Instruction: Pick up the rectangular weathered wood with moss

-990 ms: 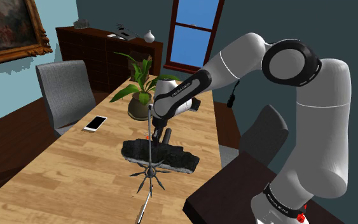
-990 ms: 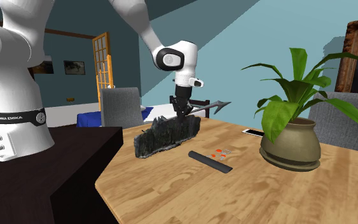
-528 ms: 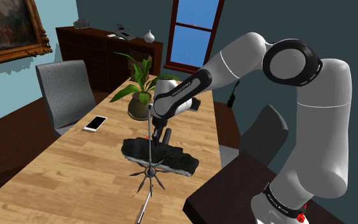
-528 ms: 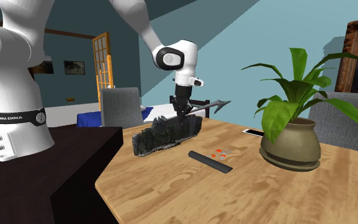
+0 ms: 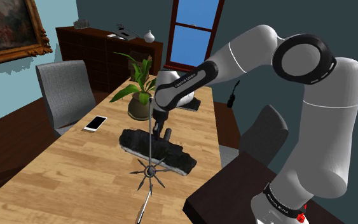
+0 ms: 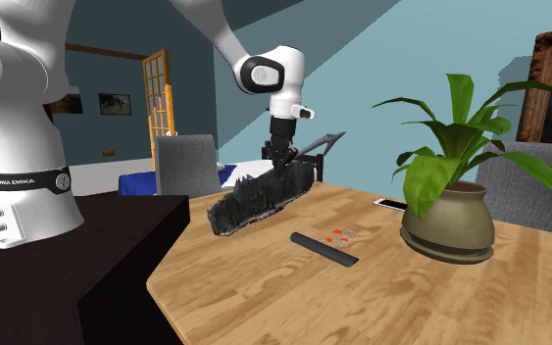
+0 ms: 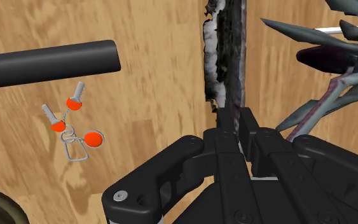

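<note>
The weathered wood (image 5: pixel 158 151) is a long dark slab with rough, pale-flecked edges. My gripper (image 5: pixel 159 132) is shut on its upper edge near the middle. In the second exterior view the wood (image 6: pixel 259 199) hangs tilted under the gripper (image 6: pixel 283 169), its end toward the stand lower and close to the tabletop. In the wrist view the slab (image 7: pixel 225 57) runs straight out from between the fingers (image 7: pixel 227 121), which clasp it edge-on.
A spiked grey mace-like object (image 5: pixel 149 172) lies by the wood toward the table's near edge. A dark remote (image 6: pixel 325 248) and orange-tagged keys (image 6: pixel 340 233) lie nearby. A potted plant (image 5: pixel 139 102), a phone (image 5: pixel 95 123) and a grey chair (image 5: pixel 63 95) stand farther off.
The arm has risen and carried the wood up with it. The slab has left its flat rest on the table and now hangs tilted.
</note>
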`<action>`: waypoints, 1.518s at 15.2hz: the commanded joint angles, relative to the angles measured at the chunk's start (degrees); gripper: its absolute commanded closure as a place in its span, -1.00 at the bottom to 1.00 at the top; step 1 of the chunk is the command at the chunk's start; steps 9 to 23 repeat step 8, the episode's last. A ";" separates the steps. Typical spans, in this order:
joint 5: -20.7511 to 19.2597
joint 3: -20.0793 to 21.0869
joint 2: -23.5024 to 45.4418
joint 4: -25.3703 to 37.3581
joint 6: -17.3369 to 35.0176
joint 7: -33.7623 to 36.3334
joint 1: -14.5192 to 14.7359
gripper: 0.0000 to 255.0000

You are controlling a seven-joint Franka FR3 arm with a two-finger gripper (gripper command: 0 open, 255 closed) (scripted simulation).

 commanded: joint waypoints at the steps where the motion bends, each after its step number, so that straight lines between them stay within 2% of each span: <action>1: -0.05 -0.01 -1.15 0.25 -1.37 0.18 -0.02 1.00; 6: -0.15 -0.02 -3.73 0.85 -4.53 0.57 -0.08 1.00; 23: -0.15 -0.02 -3.81 0.87 -4.63 0.58 -0.08 1.00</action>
